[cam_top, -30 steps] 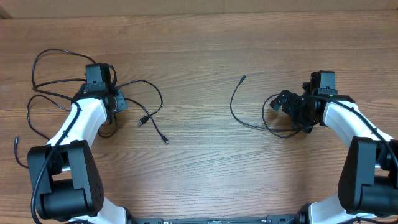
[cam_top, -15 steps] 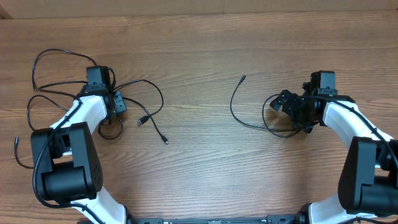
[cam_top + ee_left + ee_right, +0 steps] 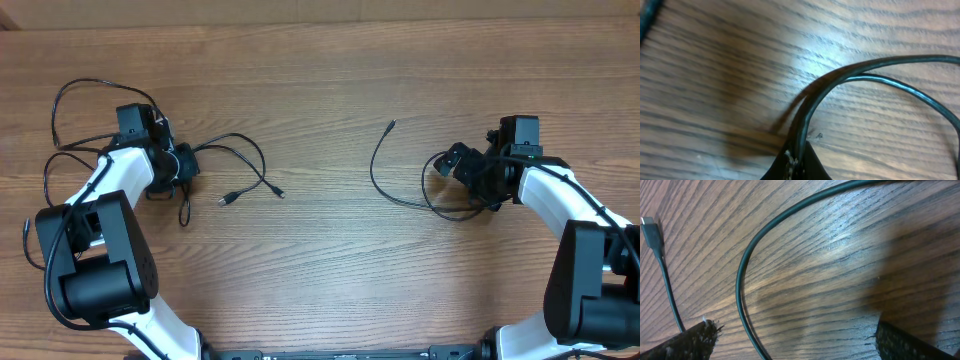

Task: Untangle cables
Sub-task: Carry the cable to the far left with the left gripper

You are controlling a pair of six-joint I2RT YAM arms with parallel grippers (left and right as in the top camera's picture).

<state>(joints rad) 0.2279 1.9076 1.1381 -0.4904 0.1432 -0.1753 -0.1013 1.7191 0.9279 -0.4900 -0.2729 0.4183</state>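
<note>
Thin black cables lie in loose loops at the table's left, with two plug ends on the wood to the right of them. My left gripper is among them, shut on a cable strand that arcs away from the closed tips. A separate black cable curves across the right half, its plug at the far end. My right gripper stands wide open low over this cable, which passes between the fingers without touching them.
Thicker black wires run beside the left arm's base. Bare wood separates the two cable groups. The table's far edge runs along the top.
My left gripper went from slightly open to shut on a strand. The strand's plug end was dragged up and to the right. The right arm has not moved.
</note>
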